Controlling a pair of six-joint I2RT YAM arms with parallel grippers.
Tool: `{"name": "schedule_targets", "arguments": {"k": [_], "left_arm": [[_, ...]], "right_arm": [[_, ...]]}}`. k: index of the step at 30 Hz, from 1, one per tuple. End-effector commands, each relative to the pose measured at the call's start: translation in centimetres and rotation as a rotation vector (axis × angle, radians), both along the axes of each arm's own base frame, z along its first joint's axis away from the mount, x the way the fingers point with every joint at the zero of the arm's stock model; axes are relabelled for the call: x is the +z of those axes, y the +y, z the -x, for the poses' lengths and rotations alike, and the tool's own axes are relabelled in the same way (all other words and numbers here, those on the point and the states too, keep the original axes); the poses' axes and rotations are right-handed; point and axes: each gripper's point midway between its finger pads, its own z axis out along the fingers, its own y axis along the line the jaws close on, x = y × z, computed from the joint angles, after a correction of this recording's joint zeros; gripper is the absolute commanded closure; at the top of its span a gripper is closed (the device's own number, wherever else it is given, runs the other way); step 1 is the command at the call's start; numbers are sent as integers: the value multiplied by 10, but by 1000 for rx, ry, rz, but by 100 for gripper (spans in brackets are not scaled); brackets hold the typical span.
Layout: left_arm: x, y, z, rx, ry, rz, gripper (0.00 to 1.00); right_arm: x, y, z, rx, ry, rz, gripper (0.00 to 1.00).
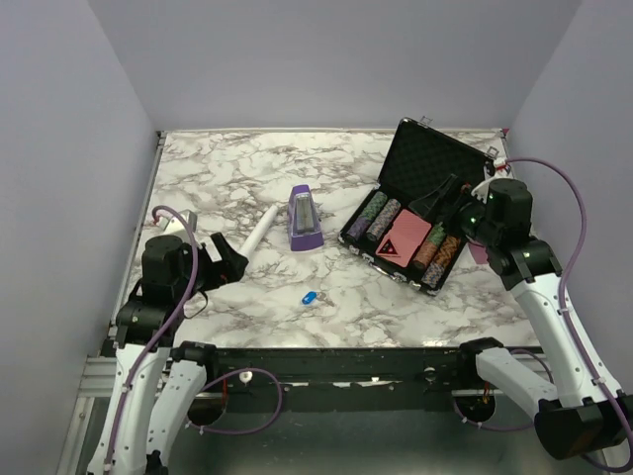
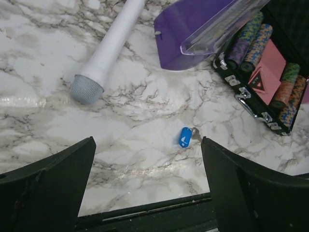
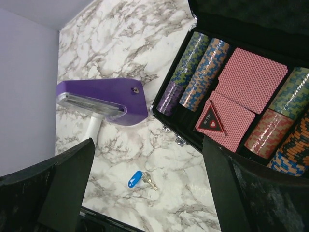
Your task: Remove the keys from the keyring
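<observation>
Ready pose, nothing grasped. The keys (image 1: 318, 294) – tiny, silver, attached to a blue tag (image 1: 309, 297) – are shown lying flat on the marble table (image 1: 218, 168), close to its near edge and roughly midway between the two arms; the ring itself is too small to be made out. The left gripper (image 1: 235, 261) is held at the near left with its jaws wide apart and nothing between them. The right gripper (image 1: 442, 201) is likewise spread and empty, raised over the open chip case (image 1: 435, 153) at the right. Each wrist is tilted so that the keys are framed between its own fingers, presumably so both cameras keep them in sight. Bare marble is left around the keys on the left, right and far sides. The purple metronome (image 1: 305, 220) and the white stick (image 1: 259, 230) are set farther back, well apart from them. Only the near table edge is judged to restrict an approach, and little raised edge is offered for pinching.
</observation>
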Motion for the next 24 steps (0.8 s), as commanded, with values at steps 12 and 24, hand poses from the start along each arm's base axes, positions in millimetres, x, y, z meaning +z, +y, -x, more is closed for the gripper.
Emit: {"name": "schedule_targets", "arguments": {"k": [12,24], "left_arm": [[-31,2,2,34,250,-18,1],[2,-73,6,-260,-2,438,1]], "right_arm": [[-16,-1,18,33,87,43,0],[-18,-9,17,-1,100,78,0]]}}
